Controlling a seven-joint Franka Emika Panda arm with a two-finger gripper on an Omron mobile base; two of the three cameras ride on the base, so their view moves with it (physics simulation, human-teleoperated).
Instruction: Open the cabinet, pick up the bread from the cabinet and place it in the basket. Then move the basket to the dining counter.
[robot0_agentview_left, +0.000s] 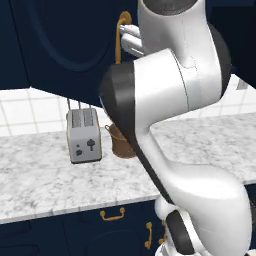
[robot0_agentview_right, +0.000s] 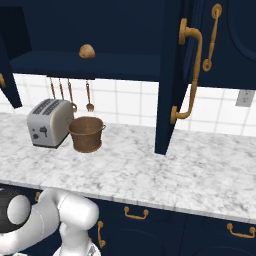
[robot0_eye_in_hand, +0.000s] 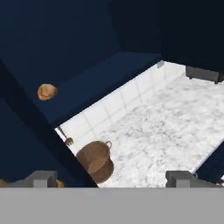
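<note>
While gripper (robot0_eye_in_hand: 111, 178) gapes released, round golden bread (robot0_agentview_right: 87, 51) on navy cabinet (robot0_agentview_right: 100, 65) shelf, woven basket (robot0_agentview_right: 86, 133) on veined marble

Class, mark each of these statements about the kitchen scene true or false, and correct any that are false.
1. The bread lies on the shelf inside the open cabinet. True.
2. The basket already holds the bread. False: the basket is empty, and the roll is still up on the shelf.
3. The basket stands on the marble worktop beside the toaster. True.
4. The gripper is clamped on the bread. False: its fingertips stand wide apart with nothing between them.
5. The toaster sits inside the cabinet. False: it is on the worktop, below the cabinet.
</note>
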